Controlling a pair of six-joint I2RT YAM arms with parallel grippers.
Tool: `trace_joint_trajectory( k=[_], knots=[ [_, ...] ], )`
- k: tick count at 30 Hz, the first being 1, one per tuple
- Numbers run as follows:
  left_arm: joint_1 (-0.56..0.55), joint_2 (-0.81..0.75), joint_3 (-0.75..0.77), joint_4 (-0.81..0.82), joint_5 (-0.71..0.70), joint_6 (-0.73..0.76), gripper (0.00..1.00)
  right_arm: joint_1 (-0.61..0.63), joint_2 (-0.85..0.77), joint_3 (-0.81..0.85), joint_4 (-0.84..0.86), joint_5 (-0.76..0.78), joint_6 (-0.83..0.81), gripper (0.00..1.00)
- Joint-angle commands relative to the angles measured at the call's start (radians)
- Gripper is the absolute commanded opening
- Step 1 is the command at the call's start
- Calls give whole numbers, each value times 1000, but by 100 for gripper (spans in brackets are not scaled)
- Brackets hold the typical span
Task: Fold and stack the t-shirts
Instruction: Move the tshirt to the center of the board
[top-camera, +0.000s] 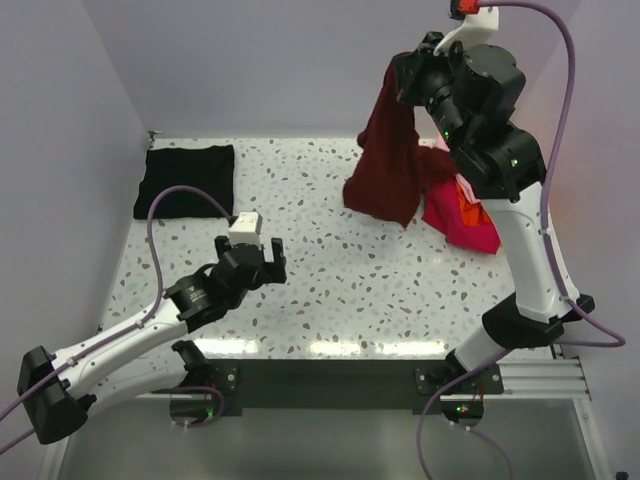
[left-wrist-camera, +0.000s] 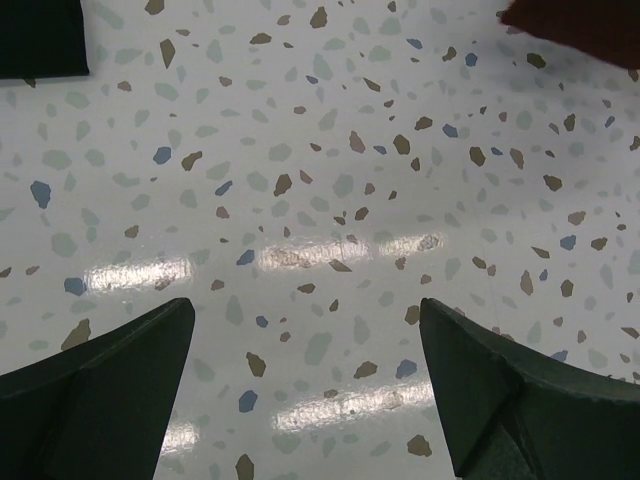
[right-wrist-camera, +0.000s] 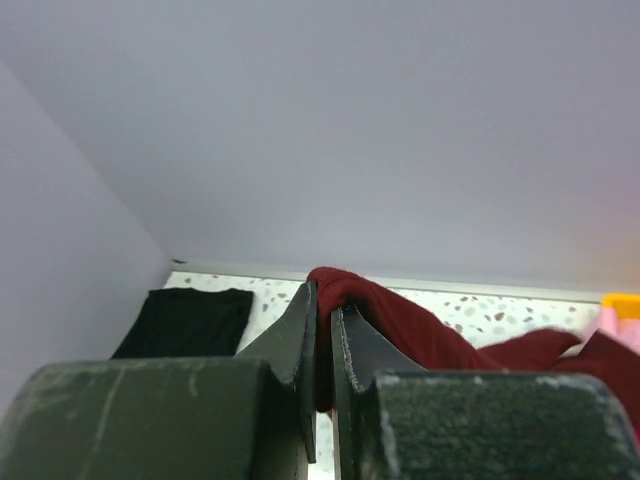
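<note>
One thin pinch: the right claw (right-wrist-camera: 322, 300) grips the maroon shirt (top-camera: 390, 160); it could slip. Left claw (left-wrist-camera: 307, 320) hangs open.

White-and-black left arm (top-camera: 120, 340) and right arm (top-camera: 528, 255).
Purple cables (top-camera: 570, 60) loop from both; fingers (right-wrist-camera: 288, 345) dark, seemingly scuffed grey; green lights dot joints.

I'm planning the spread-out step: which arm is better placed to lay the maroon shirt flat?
Right. The right end effector is shut on the maroon t-shirt, hanging over the table; the left end effector is open, empty and apart.
</note>
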Motion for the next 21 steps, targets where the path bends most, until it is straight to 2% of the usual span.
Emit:
trace_joint_trajectory(
  k=[1, 6, 9, 13, 15, 16, 17, 20, 21],
  knots=[
    [5, -28, 46, 12, -39, 5, 100, 34, -1, 79, 42, -22, -9, 0],
    [6, -35, 50, -3, -54, 2, 100, 33, -54, -62, 93, 11, 7, 0],
    [6, -27, 46, 0, -63, -1, 100, 33, -97, -220, 108, 70, 16, 0],
    [5, -1, 32, 9, -71, -12, 100, 17, -160, -543, 133, 257, 45, 0],
    [5, 22, 24, 1, -69, -24, 100, -56, -194, -641, 113, 260, 122, 1],
    [6, 30, 23, 1, -66, -29, 100, -93, -206, -738, 99, 234, 149, 5],
    [5, 45, 18, 4, -62, -35, 100, -157, -216, -784, 98, 211, 187, 22],
    [6, 77, 1, 10, -56, -50, 100, -181, -242, -907, 90, 211, 162, 75],
    [6, 87, -8, 17, -51, -54, 100, -181, -243, -924, 87, 206, 156, 78]
  ],
)
